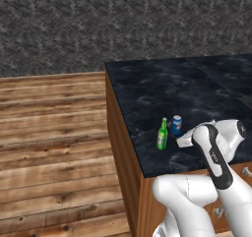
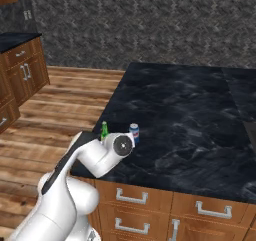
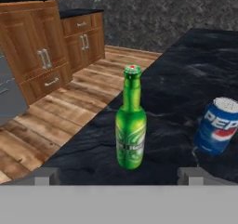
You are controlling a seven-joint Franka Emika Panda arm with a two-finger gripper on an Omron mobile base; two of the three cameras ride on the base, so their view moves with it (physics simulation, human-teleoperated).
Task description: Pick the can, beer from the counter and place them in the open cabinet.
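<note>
The beer [image 3: 130, 125], a slim green bottle with a red-marked green cap, stands upright on the black counter [image 3: 186, 79] near its left edge. In the hand view it is centred just ahead of my gripper [image 3: 120, 175], which is open, one fingertip [image 3: 46, 175] low on each side. The blue can [image 3: 218, 125] stands upright to the right of the bottle, a short gap away. From the base views, the beer [image 1: 162, 134] and the can [image 1: 176, 125] sit close to the counter [image 1: 162, 88] corner, with my white hand right beside them. The beer [image 2: 104, 130] and can [image 2: 134, 133] peek over my wrist. The open cabinet is out of view.
The counter's left edge drops to a wooden floor [image 1: 49, 133] just beyond the bottle. Brown base cabinets [image 3: 46, 56] with grey handles stand across the floor, and drawers [image 2: 132, 197] run under the counter front. The counter [image 2: 190, 110] stretches wide to the right and back.
</note>
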